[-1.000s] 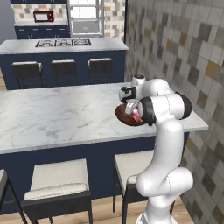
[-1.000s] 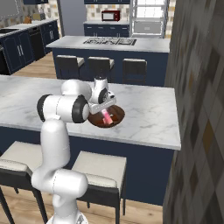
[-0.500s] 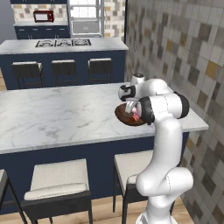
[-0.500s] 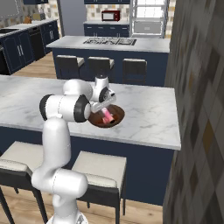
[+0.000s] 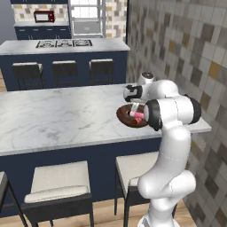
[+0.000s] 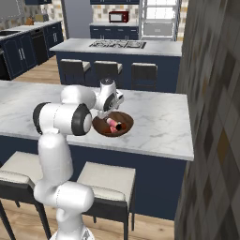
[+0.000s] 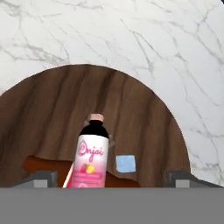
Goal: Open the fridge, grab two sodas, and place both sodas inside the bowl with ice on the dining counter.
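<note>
The pink soda (image 7: 92, 159) lies on its side in the dark wooden bowl with ice (image 7: 52, 109), pink cap pointing away from the hand, beside a pale ice cube (image 7: 126, 163). A dark brown shape (image 7: 41, 165) lies partly under it; I cannot tell what it is. My gripper (image 7: 113, 179) hangs just above the bowl, open, with its fingertips (image 7: 41, 178) wide apart on either side of the bottle and clear of it. From the base, the gripper (image 5: 134, 105) (image 6: 107, 111) is over the bowl (image 5: 123, 118) (image 6: 99, 126) near the right end of the dining counter (image 5: 53, 119) (image 6: 159, 122). The fridge is far at the back.
Cushioned stools (image 5: 62, 181) (image 6: 105, 180) stand under the counter's near side. A tiled wall (image 5: 186, 48) (image 6: 211, 93) runs close along the right. Behind is a navy counter with a stovetop (image 5: 62, 44) and dark stools (image 6: 108, 70).
The jaws have gone from shut to wide open. The pink soda has been let go and now lies in the bowl. The arm has barely moved.
</note>
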